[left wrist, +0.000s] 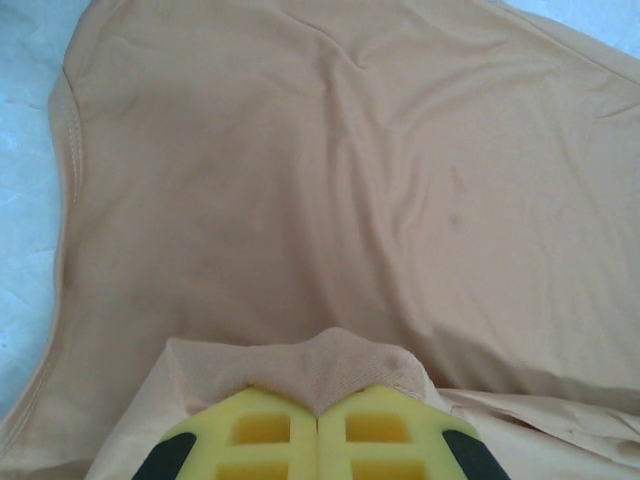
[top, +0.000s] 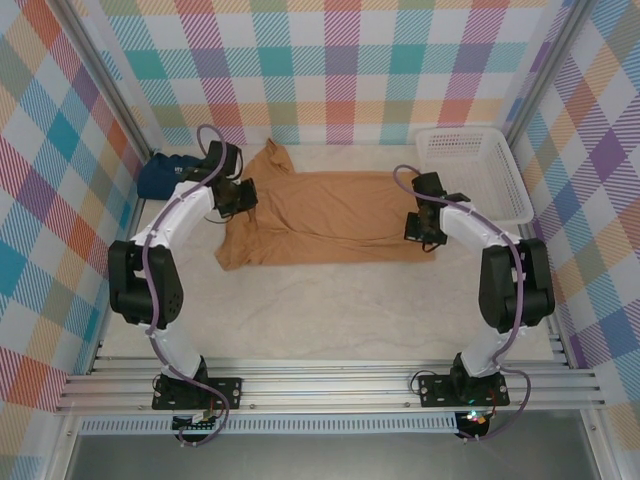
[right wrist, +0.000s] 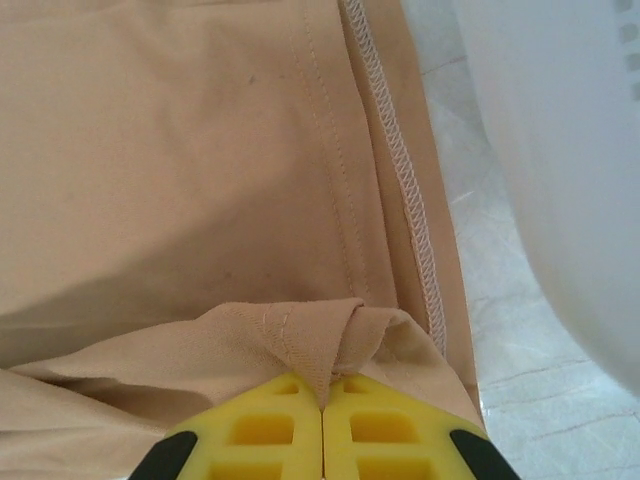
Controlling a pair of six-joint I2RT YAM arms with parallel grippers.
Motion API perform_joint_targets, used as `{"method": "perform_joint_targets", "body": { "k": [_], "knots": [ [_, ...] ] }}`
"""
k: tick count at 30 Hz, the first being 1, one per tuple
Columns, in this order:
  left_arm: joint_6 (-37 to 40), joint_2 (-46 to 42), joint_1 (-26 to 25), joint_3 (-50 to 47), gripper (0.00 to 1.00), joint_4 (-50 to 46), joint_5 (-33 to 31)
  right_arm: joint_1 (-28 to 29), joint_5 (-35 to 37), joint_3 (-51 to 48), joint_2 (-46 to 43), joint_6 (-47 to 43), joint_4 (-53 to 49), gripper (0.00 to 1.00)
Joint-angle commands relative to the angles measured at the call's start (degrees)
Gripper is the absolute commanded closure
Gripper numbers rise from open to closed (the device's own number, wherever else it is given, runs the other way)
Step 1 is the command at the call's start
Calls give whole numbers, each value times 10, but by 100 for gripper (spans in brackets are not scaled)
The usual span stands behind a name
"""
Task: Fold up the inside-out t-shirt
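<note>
Fabric is bunching at both pairs of fingers, while the tan short-sleeved fabric t-shirt (top: 320,215) is lying spread over the pale desk (top: 330,310) in the middle of the top view. Its length is running from 9 o'clock to 3 o'clock, and one sleeve is poking out toward 11 o'clock. The left fingers (top: 240,198) are sitting at the t-shirt's 9 o'clock edge. In the left wrist view, these yellow fingers (left wrist: 310,440) are pressing tightly together and pinching a small raised ridge of the tan cloth at their tips, with the rest of the cloth stretching away toward 12 o'clock in soft creases. The right fingers (top: 422,232) are sitting at the t-shirt's 3 o'clock edge. In the right wrist view, they (right wrist: 315,440) are likewise clamping together on a folded-up lip of the hem, just beside a line of pale overlock stitching. A white plastic mesh basket (top: 475,170) is standing near the t-shirt at 2 o'clock. A folded navy-blue shirt (top: 165,175) is lying apart from it at 10 o'clock, close to the left wall.
</note>
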Motion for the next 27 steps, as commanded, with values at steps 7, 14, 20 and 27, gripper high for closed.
{"method": "perform_joint_targets", "body": {
  "k": [7,14,20,27],
  "knots": [
    [19,71,9,67,100,-1,-5,10,42,58,49,-7,17,93],
    [21,120,12,103,100,2,-7,14,52,88,90,-7,25,91],
    [27,189,15,175,99,-12,-29,16,69,131,119,-14,14,82],
    [30,275,18,285,77,-37,-64,24,36,126,91,-26,18,73]
  ]
}}
